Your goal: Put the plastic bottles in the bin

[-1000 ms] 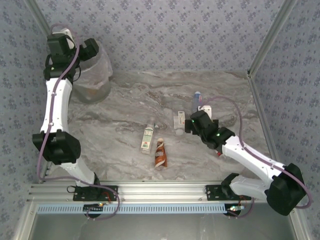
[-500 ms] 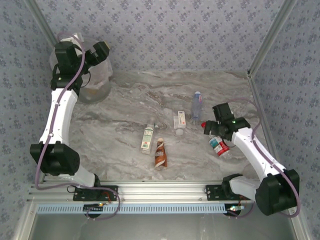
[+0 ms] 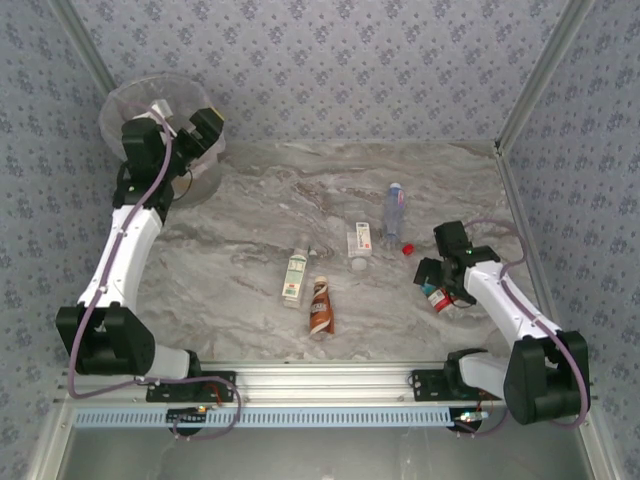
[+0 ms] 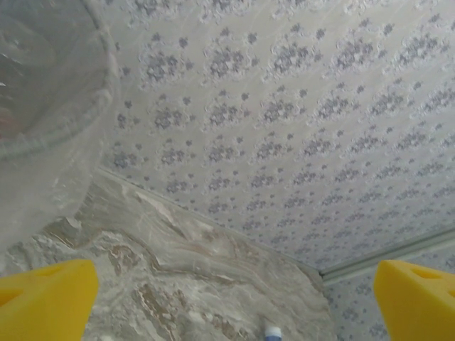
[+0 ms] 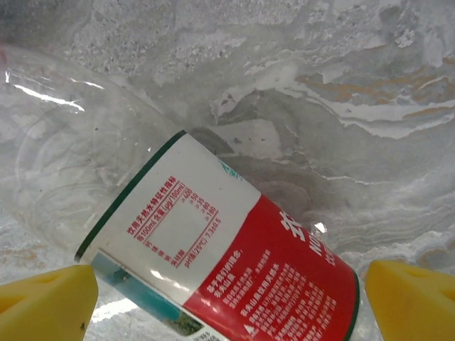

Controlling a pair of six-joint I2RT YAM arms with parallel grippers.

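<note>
The bin (image 3: 150, 98), clear and bag-lined, stands at the far left corner; its wall (image 4: 43, 106) shows beside my left gripper. My left gripper (image 3: 200, 140) hovers at the bin's right side, open (image 4: 231, 305), with nothing between its yellow fingertips (image 4: 43, 298). Plastic bottles lie mid-table: a blue-capped clear one (image 3: 394, 208), a white-labelled one (image 3: 360, 243), a green-and-white one (image 3: 295, 272) and a brown-white one (image 3: 320, 305). My right gripper (image 3: 436, 283) is low over a red-and-white-labelled clear bottle (image 5: 227, 263), open (image 5: 227, 305), its fingertips (image 5: 412, 302) on either side and apart from it.
A small red cap (image 3: 407, 248) lies loose near the blue-capped bottle. Patterned walls close the table (image 3: 230, 230) at the back and sides, with a metal post (image 3: 520, 100) at the far right corner. The blue cap (image 4: 272, 332) peeks in at the bottom of the left wrist view.
My left gripper has come away from above the bin, down and to its right. My right arm has swung right from the middle bottles and dropped over the red-labelled bottle.
</note>
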